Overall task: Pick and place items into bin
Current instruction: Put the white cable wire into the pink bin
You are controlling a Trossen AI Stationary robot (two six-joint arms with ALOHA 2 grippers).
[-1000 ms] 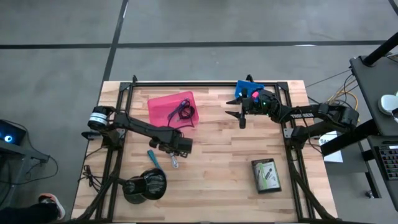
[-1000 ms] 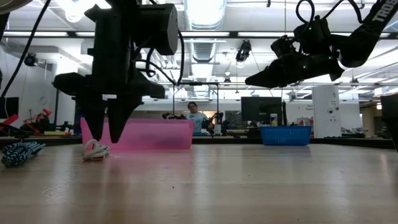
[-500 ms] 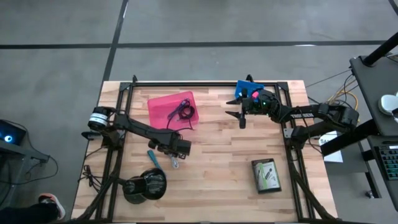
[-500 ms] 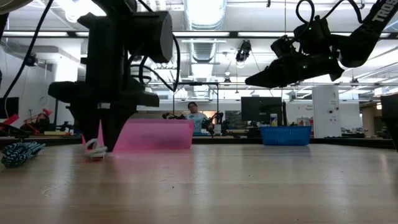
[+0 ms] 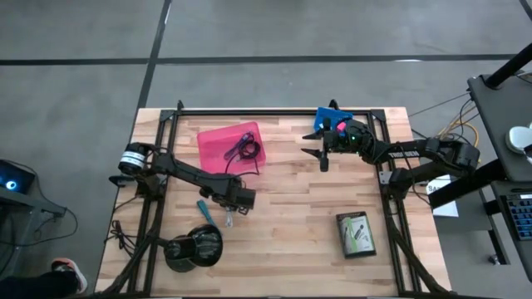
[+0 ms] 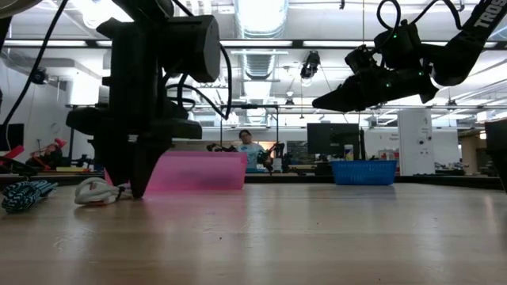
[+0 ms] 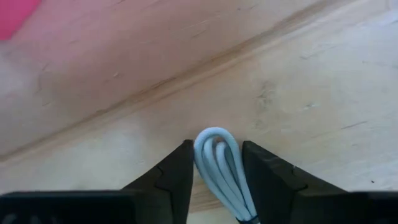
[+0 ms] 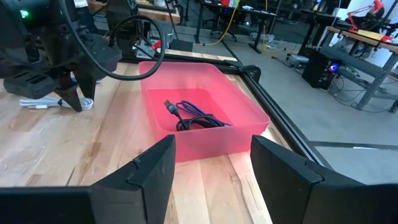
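Taking the pink bin (image 5: 230, 145) as the marker, the nearest thing to the table's front edge is the big black round object (image 5: 194, 247), sitting well in front of the bin with a bundled teal cord (image 5: 204, 211) just behind it. Off toward the right front corner, far from the bin, lies the green packet (image 5: 357, 233).

A step in from there, the left gripper (image 5: 229, 200) points straight down at the wood, a short way in front of the bin's front edge. Its fingers (image 7: 177, 177) sit close on either side of a looped grey cord (image 7: 221, 168), touching it, with the loop poking out between the tips; the rest of the pale cord (image 6: 93, 191) trails on the table beside the gripper.

Inside the bin itself a purple cord (image 8: 195, 116) lies coiled on the floor.

Beyond and to the right of the bin, the right gripper (image 5: 320, 154) hangs above the table with its fingers (image 8: 151, 167) spread wide apart and nothing between them. Just behind it a small blue basket (image 5: 330, 120) sits at the table's back edge.
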